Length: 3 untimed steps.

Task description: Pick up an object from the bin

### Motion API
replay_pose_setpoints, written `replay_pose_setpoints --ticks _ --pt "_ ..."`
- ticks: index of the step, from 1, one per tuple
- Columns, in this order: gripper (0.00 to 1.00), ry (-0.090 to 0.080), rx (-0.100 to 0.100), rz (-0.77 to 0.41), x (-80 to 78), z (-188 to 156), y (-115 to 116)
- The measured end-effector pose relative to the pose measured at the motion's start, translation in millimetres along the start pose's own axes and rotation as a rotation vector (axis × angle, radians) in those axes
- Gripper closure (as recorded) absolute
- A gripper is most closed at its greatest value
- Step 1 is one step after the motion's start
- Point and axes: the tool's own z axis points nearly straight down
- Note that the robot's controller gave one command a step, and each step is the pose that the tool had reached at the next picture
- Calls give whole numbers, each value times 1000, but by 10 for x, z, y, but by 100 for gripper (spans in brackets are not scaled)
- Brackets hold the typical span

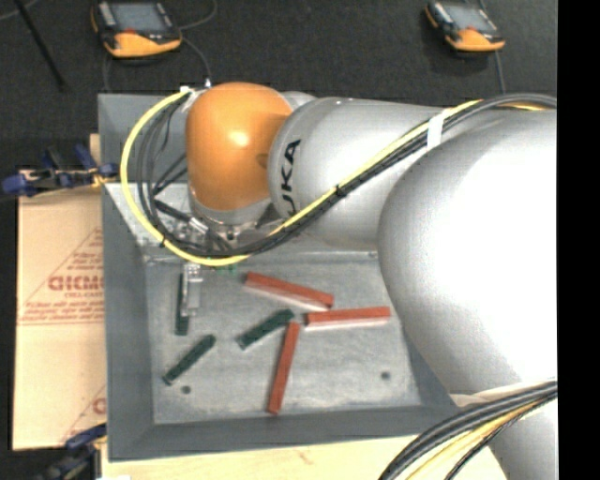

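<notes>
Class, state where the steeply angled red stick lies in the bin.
In the camera view, the steep red stick lies mid-floor near the lower wall of the bin, its upper end between a dark green stick and the level red stick.

This looks like a robotics lab or test cell. A big silver industrial arm (375, 178) marked KUKA, with yellow cabling, hangs over the grey metal bin (127, 356) surrounding the pincer (192, 291). Well beyond it on a dark surface lie an orange-and-black handheld unit (136, 26) and a second unit (464, 25).
</notes>
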Motion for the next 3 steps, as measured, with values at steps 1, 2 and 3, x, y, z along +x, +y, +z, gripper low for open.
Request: replay_pose_setpoints --ticks 1,2,3 --pt "0 -5 2 -711 237 854 -55" --pt "0 -11 4 -1202 253 538 72" --pt "0 -10 5 -1602 144 544 155"
